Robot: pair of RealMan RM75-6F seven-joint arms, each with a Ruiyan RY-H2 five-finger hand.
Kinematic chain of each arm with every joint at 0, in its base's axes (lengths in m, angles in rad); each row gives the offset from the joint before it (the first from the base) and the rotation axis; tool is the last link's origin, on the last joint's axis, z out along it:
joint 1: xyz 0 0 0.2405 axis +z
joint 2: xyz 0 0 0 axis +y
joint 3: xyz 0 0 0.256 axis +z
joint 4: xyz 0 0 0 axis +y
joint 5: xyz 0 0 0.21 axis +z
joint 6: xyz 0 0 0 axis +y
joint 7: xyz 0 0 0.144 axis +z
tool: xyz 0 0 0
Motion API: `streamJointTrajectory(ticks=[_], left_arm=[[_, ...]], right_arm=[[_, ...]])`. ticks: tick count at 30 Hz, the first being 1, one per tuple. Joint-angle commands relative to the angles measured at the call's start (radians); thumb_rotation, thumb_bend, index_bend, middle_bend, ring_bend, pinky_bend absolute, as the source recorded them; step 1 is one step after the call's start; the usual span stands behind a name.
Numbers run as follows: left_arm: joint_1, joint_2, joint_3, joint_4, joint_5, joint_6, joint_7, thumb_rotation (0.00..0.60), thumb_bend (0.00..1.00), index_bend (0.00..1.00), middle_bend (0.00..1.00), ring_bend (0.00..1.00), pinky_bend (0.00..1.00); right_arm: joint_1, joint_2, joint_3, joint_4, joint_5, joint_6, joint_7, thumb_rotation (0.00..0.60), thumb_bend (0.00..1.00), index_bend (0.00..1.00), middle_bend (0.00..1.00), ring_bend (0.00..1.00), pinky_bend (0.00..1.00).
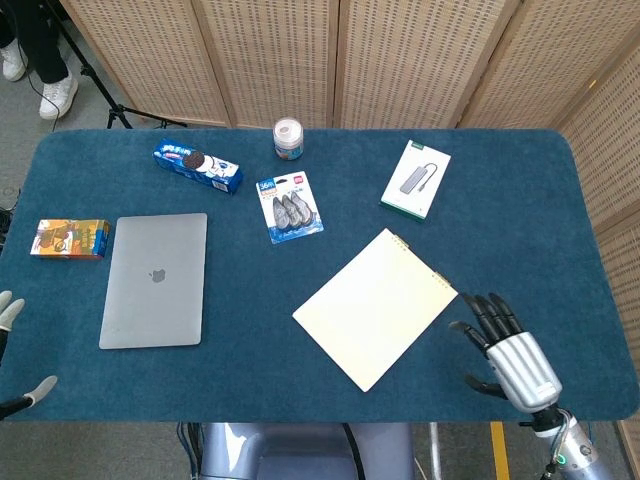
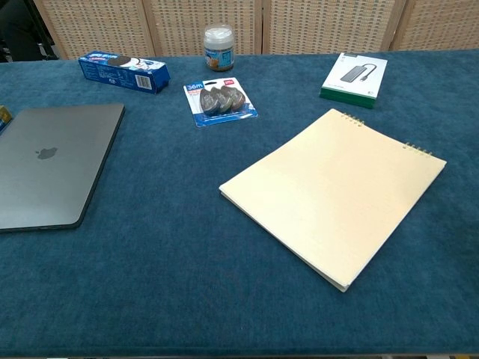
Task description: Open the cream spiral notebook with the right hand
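The cream spiral notebook [image 1: 374, 306] lies closed and turned at an angle on the blue table, its wire binding along the upper right edge; the chest view shows the notebook [image 2: 334, 190] at centre right. My right hand [image 1: 508, 353] hovers near the table's front right, just right of the notebook's lower right edge, fingers spread and holding nothing. It does not touch the notebook. My left hand [image 1: 15, 350] shows only as fingertips at the far left edge, apart and empty. Neither hand appears in the chest view.
A closed grey laptop [image 1: 155, 279] lies at the left. An orange box [image 1: 69, 238], a blue cookie pack [image 1: 197, 167], a small jar [image 1: 288, 139], a tape pack [image 1: 289, 206] and a white-green adapter box [image 1: 416, 178] sit further back. Wicker screens stand behind the table.
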Motion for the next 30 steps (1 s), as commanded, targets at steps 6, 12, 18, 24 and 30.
streamJointTrajectory(ticks=[6,12,18,24,30], left_arm=[[-0.008,0.004,-0.009,-0.008,-0.023,-0.016,-0.001,0.6,0.0,0.0,0.0,0.0,0.0],[-0.009,0.006,-0.011,-0.009,-0.027,-0.017,-0.005,0.6,0.0,0.0,0.0,0.0,0.0],[-0.009,0.007,-0.011,-0.009,-0.03,-0.018,-0.006,0.6,0.0,0.0,0.0,0.0,0.0],[-0.008,0.01,-0.014,-0.009,-0.034,-0.016,-0.014,0.6,0.0,0.0,0.0,0.0,0.0],[-0.009,0.012,-0.015,-0.01,-0.038,-0.018,-0.018,0.6,0.0,0.0,0.0,0.0,0.0]], right_arm=[[0.128,-0.103,-0.033,0.082,-0.076,-0.149,-0.025,0.6,0.0,0.38,0.0,0.0,0.0],[0.161,-0.153,-0.044,0.076,-0.079,-0.201,-0.096,0.6,0.0,0.38,0.0,0.0,0.0],[0.196,-0.189,-0.042,0.073,-0.079,-0.251,-0.16,0.6,0.05,0.38,0.0,0.0,0.0],[0.226,-0.238,-0.039,0.099,-0.075,-0.288,-0.241,0.6,0.05,0.38,0.0,0.0,0.0],[0.245,-0.293,-0.046,0.151,-0.067,-0.301,-0.266,0.6,0.05,0.38,0.0,0.0,0.0]])
